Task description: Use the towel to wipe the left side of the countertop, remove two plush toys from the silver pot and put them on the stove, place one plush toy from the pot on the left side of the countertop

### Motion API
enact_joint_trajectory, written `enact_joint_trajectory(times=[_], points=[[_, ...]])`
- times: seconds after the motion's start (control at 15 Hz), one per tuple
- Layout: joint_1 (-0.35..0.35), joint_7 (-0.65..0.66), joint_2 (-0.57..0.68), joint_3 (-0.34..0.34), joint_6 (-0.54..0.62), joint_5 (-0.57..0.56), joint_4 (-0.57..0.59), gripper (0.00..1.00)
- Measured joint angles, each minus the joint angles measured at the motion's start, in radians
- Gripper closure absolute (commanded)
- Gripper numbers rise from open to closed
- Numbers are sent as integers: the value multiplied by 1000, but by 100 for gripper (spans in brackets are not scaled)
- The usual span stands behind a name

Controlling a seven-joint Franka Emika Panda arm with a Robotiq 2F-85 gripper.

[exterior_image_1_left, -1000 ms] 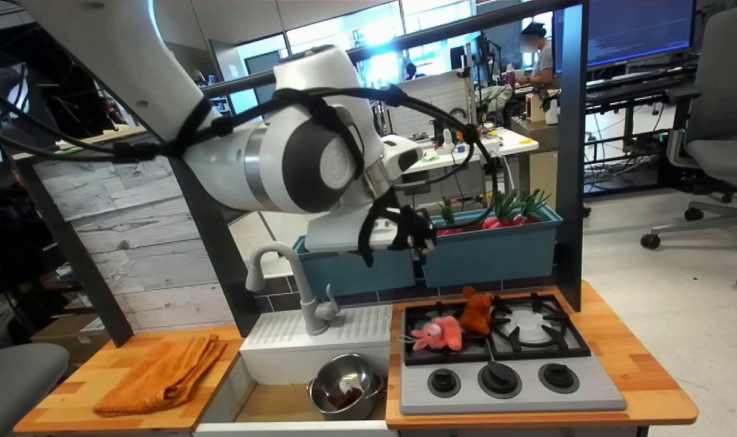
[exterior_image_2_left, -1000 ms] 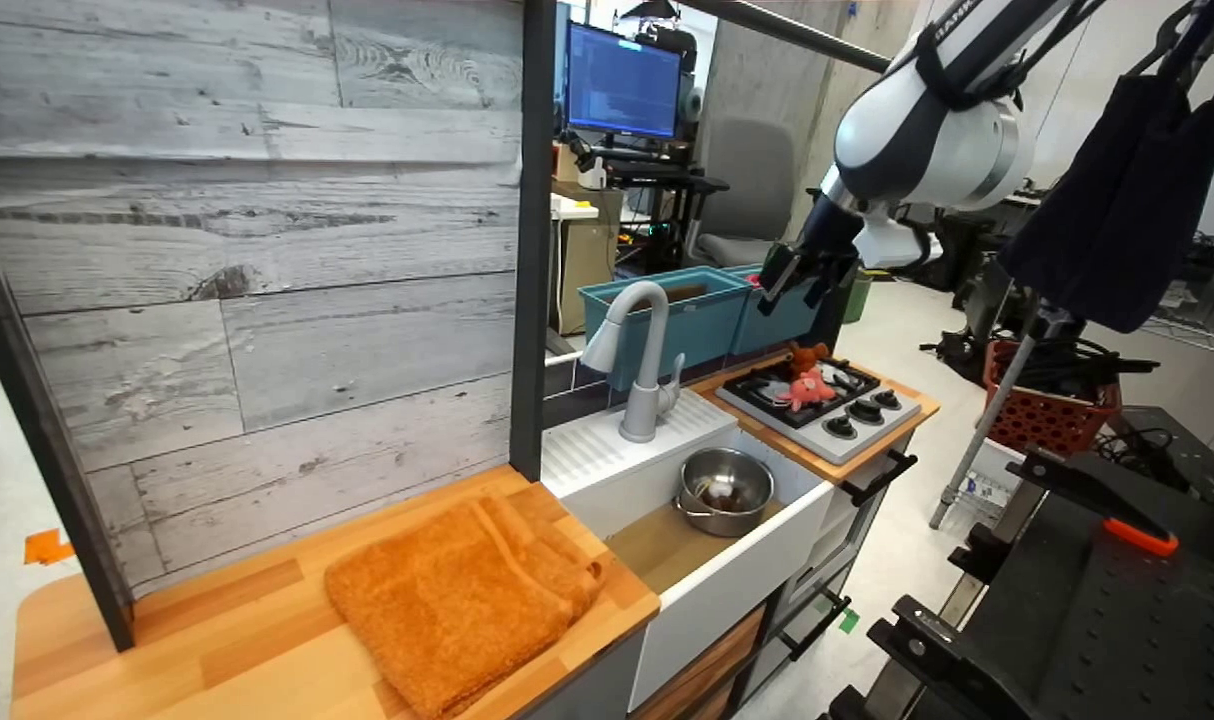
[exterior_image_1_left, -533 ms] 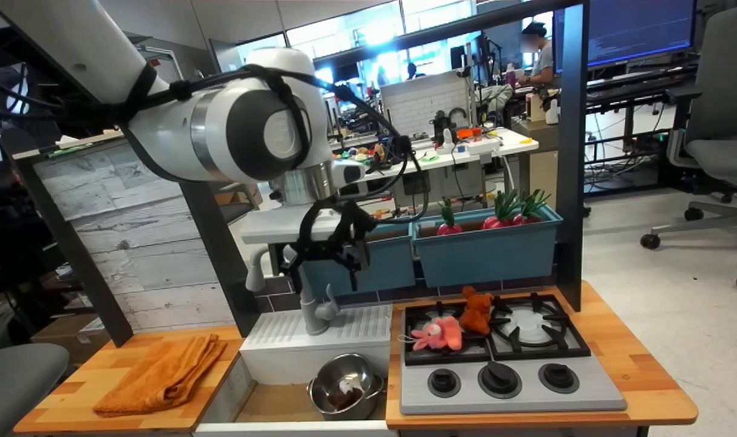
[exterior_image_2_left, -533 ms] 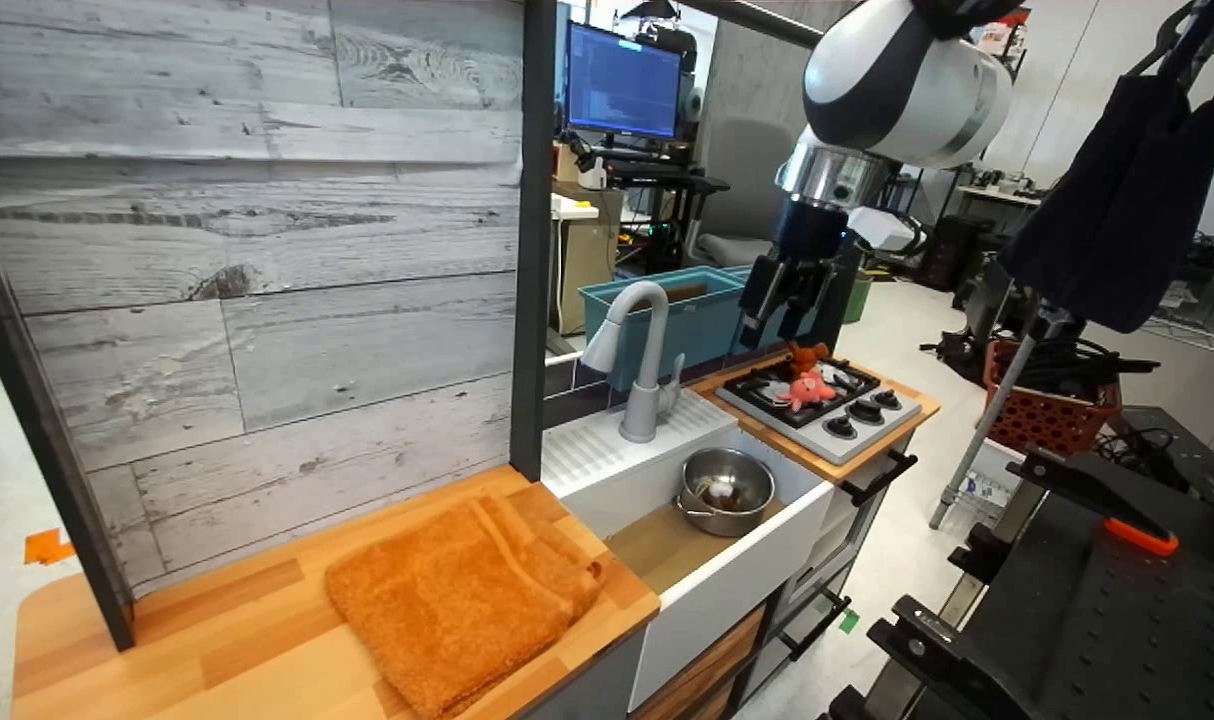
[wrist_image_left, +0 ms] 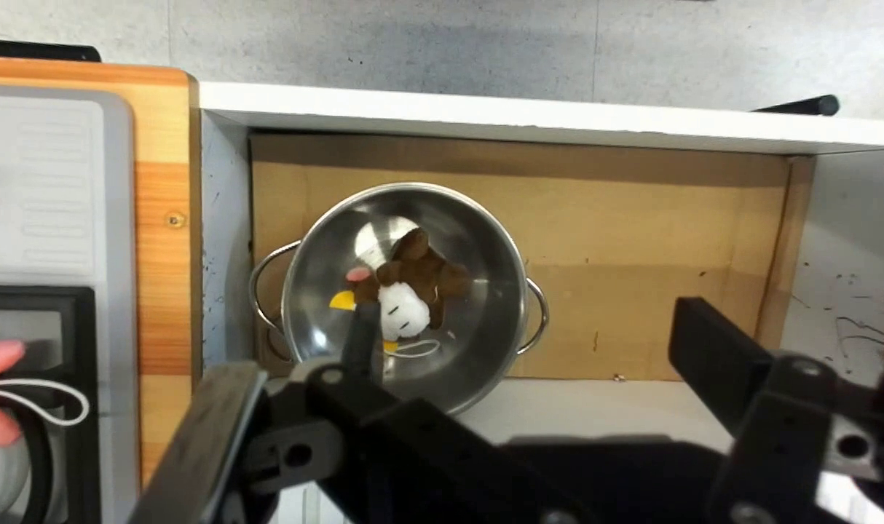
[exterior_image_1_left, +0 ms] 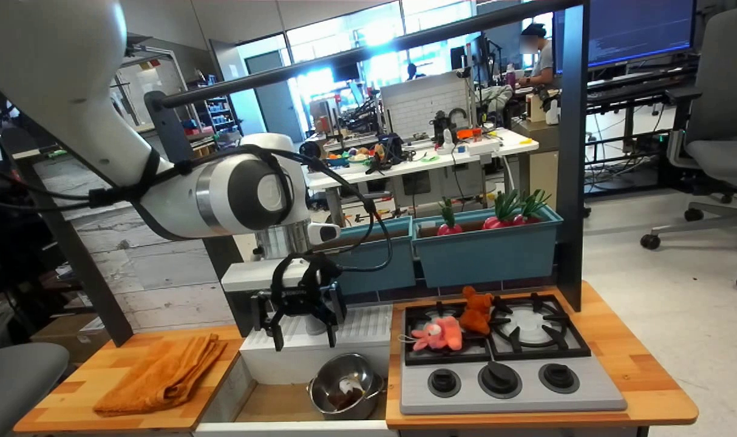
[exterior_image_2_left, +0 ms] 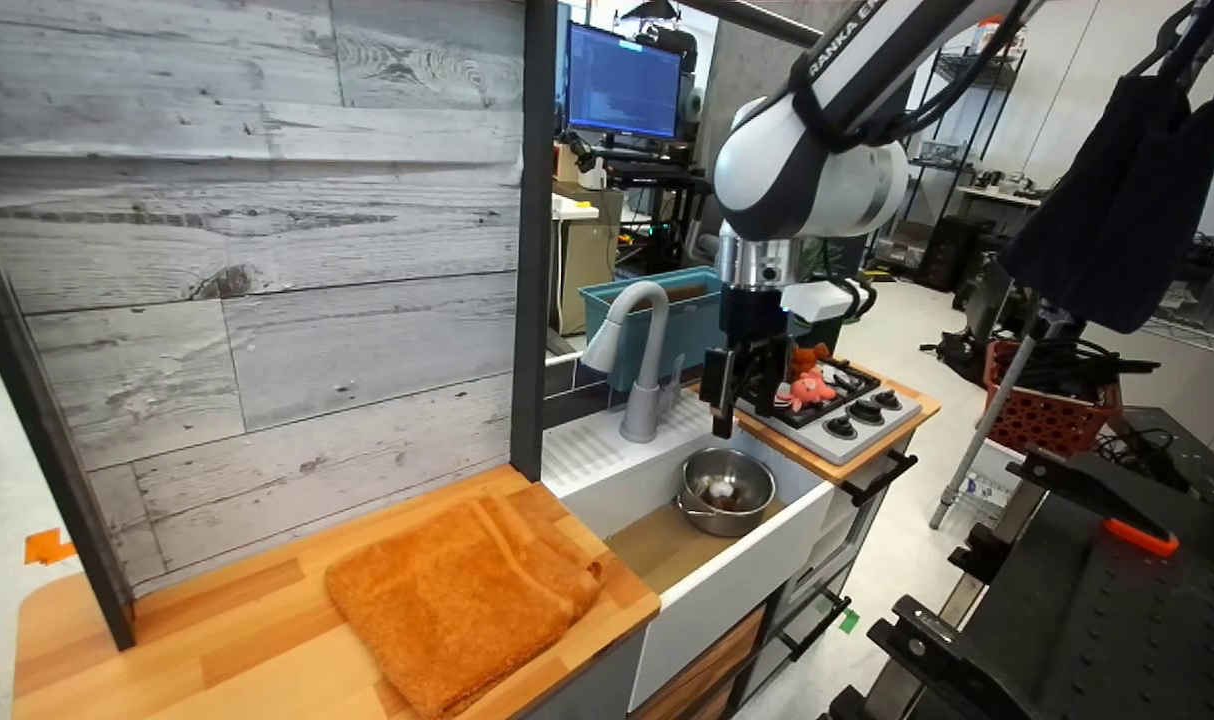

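Two up on the stove (exterior_image_1_left: 465,405), one to go! A second ago I was tilted up by the planters (exterior_image_1_left: 487,258); now my gripper (exterior_image_1_left: 305,338) has swung across and dropped, pointing straight down above the sink (wrist_image_left: 558,113). Fingers (wrist_image_left: 719,356) spread wide, nothing between them. Down below, the brown plush toy (wrist_image_left: 426,273) lies in the silver pot (wrist_image_left: 489,327), at the sink's stove-side end. The pink toy (exterior_image_1_left: 441,334) hasn't budged near the stove's sink-side edge, nor the orange-brown toy (exterior_image_1_left: 476,314) nearer its back edge. Folded towel (exterior_image_2_left: 457,600), still on the left countertop (exterior_image_2_left: 247,640) beside the sink-side edge; whether the wiping's done, I can't tell. So this swing looks like the start of the last pick. Not lined up yet, mind: my gap sits off to the towel side of the pot. I'd slide toward the stove and the sink's front edge first, or a finger may catch the rim.
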Motion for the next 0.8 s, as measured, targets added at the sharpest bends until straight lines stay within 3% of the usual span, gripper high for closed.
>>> enact_joint_trajectory(times=[0.07,0.13,0.2,0.27,0.33,0.47,0.67,0.8], points=[[15,19,31,-12,0,-2,32,25],[28,36,62,-23,-2,-6,63,9],[39,52,93,-35,-5,-10,97,22],[47,71,124,-45,-11,-16,130,8],[53,87,155,-56,-17,-20,164,2],[61,116,217,-78,-21,-24,229,0],[63,142,300,-105,-26,-24,320,0],[60,149,349,-112,-29,-24,375,21]])
